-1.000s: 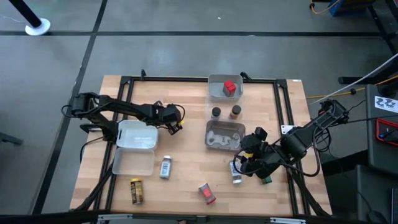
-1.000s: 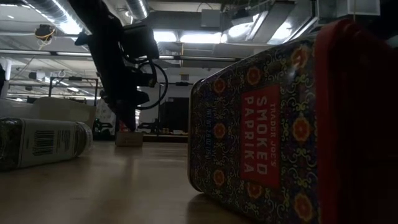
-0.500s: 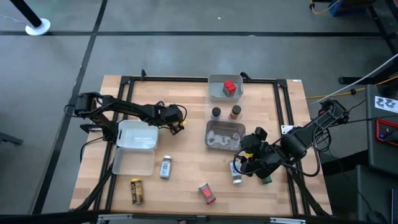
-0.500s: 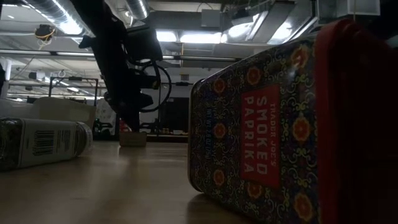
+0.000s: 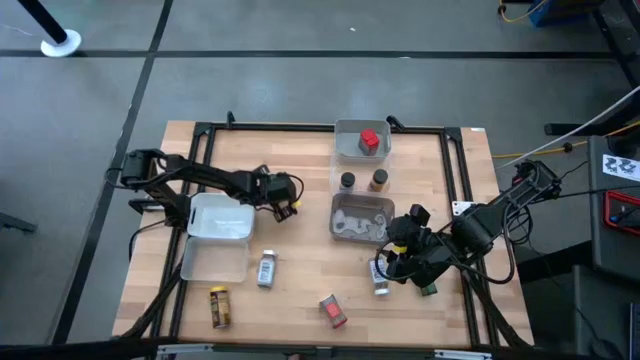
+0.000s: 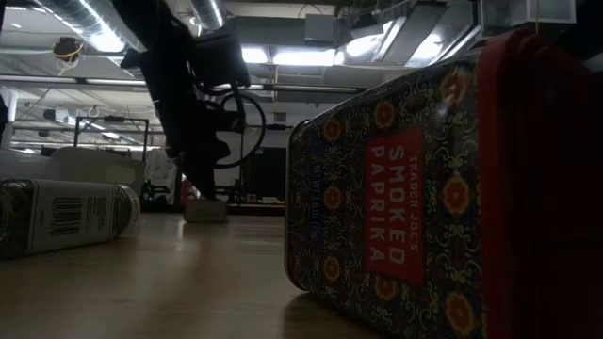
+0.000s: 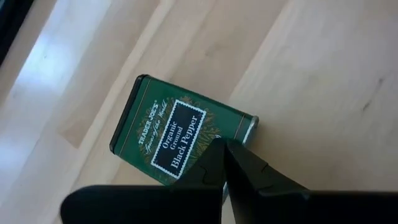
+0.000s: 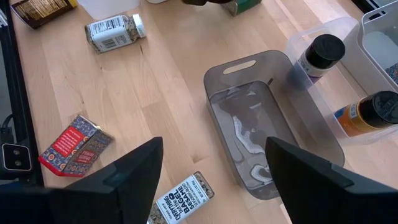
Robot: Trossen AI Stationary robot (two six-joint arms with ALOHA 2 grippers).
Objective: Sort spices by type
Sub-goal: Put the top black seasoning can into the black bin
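Two claws: left claw (image 7: 225, 163) shut, tips over the green pepper tin (image 7: 180, 140) lying on the counter (image 7: 323, 81), so open before descending; right claw (image 8: 214, 165) wide open, empty, above the grey tray (image 8: 273, 124).

Overhead cam looks straight down, low cam sits at tabletop level — both share the paprika tin (image 6: 396, 198).

Clear plastic trays (image 5: 218, 218) are sitting on the wooden worktop (image 5: 300, 280). A grey tray (image 8: 273, 134) is lying near the middle.
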